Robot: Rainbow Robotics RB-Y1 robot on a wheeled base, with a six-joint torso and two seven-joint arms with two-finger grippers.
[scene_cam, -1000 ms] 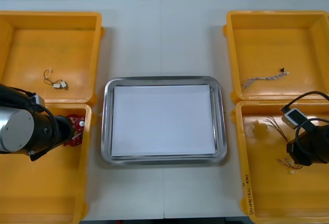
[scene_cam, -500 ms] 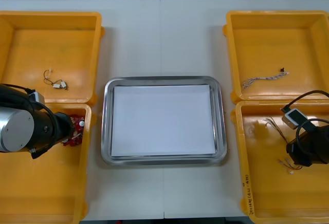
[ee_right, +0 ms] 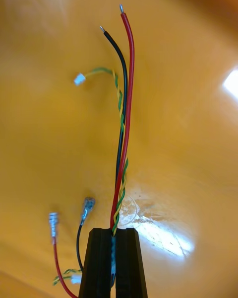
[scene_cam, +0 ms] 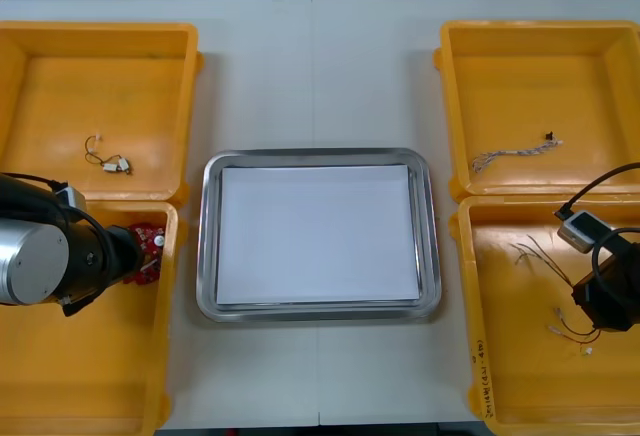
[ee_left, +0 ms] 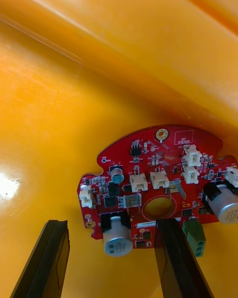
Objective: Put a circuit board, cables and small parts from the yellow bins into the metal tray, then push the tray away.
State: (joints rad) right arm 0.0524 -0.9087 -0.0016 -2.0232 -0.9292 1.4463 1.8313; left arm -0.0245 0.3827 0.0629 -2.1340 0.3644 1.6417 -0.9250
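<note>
A round red circuit board (ee_left: 153, 184) lies in the near left yellow bin (scene_cam: 90, 356), close to its wall beside the tray. My left gripper (ee_left: 110, 226) is open over the board's edge; one finger (ee_left: 176, 258) overlaps the board, the other stands on bare bin floor. In the front view the board (scene_cam: 150, 246) peeks out past the left gripper (scene_cam: 128, 254). My right gripper (ee_right: 113, 238) is shut on a bundle of red, black and twisted yellow-green cables (ee_right: 121, 129) in the near right bin (scene_cam: 520, 376). The metal tray (scene_cam: 205, 236) sits between the bins, white inside.
The far left bin (scene_cam: 60, 76) holds a short cable with a white plug (scene_cam: 108, 162). A twisted blue and white cable (scene_cam: 515, 154) lies in the far right bin (scene_cam: 560, 66). Loose wire ends (scene_cam: 570, 331) trail beside the right arm (scene_cam: 612, 296).
My right arm has risen a little, lifting the cable bundle. The left gripper has barely moved at the board.
</note>
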